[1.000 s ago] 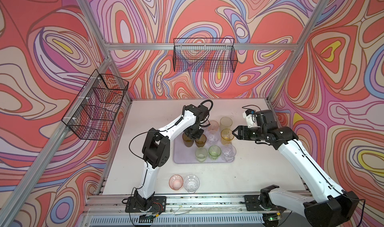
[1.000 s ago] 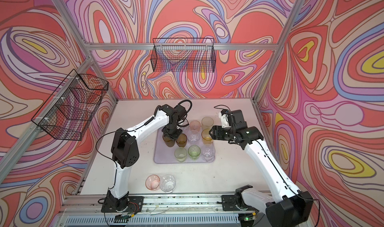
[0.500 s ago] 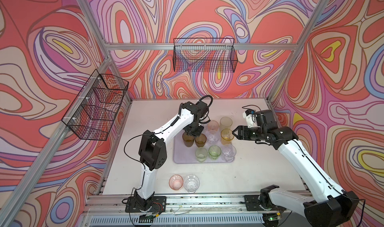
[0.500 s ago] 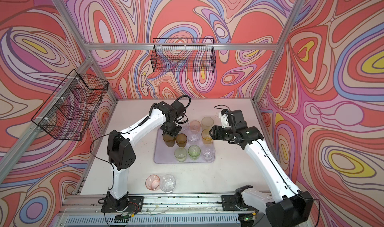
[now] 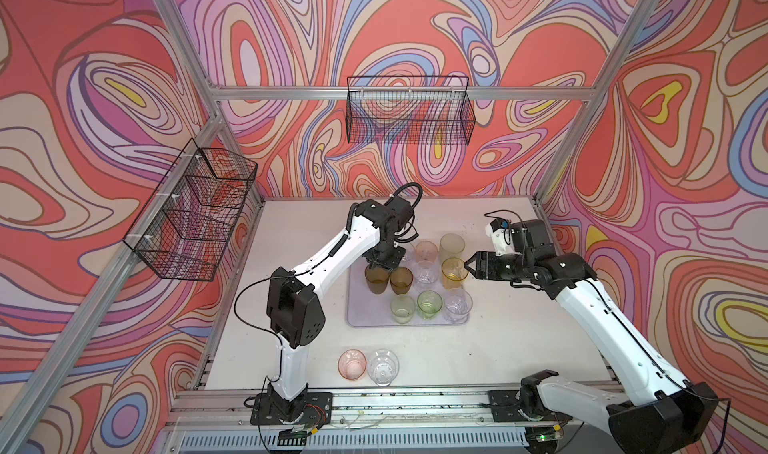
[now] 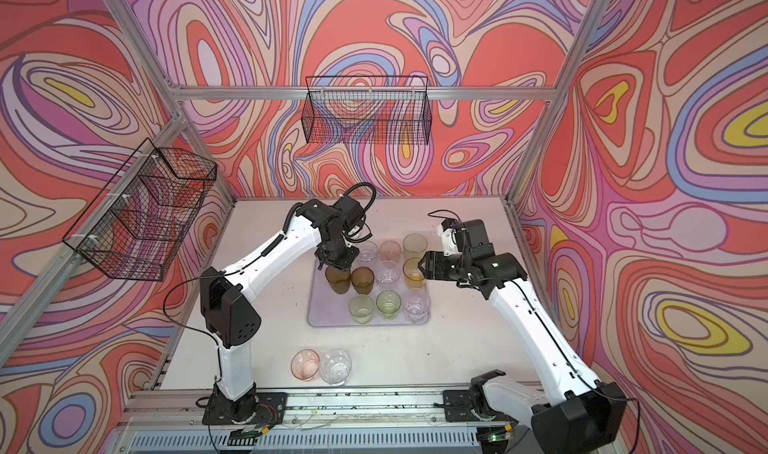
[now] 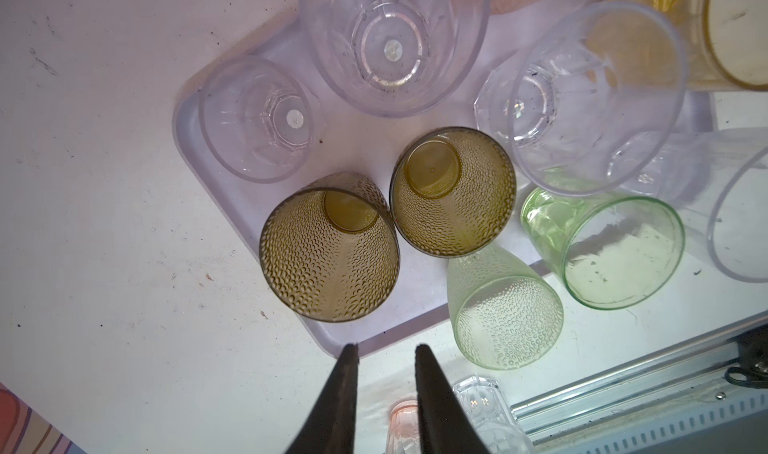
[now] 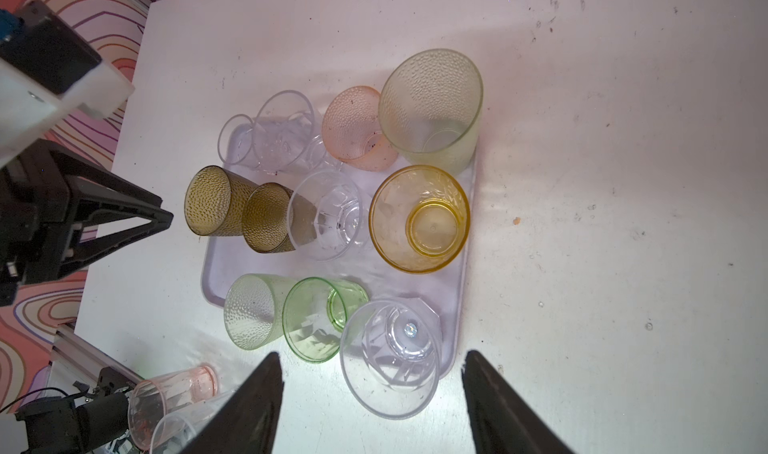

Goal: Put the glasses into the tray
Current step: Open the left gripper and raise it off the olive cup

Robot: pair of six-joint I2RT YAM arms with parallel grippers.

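Eleven glasses (image 8: 328, 215) are standing upright on the lilac tray (image 5: 365, 308) in the middle of the counter (image 5: 498, 339), and what a line-up: the far row has two clear ones, a pink one and the tall pale yellow-green glass (image 5: 452, 246); the middle row runs two olive-brown, one clear and the yellow glass (image 5: 453, 272) on the right; the near row goes pale green, bright green, clear. Two more are off the tray, down by the near edge of the counter, a pink glass (image 5: 351, 363) just beside a clear glass (image 5: 383, 365). Over on the left side of the tray the left tool (image 5: 380, 262) hangs point-down above the leftmost olive-brown glass (image 5: 376, 280), which stands rim to rim with its twin; the fingers (image 7: 343, 393) are only a narrow gap apart with nothing between them. Across the way the right tool (image 5: 468, 265) sits just right of the yellow glass at the tray's right edge, aimed left, its fingers (image 8: 259, 406) spread wide and gripping nothing.
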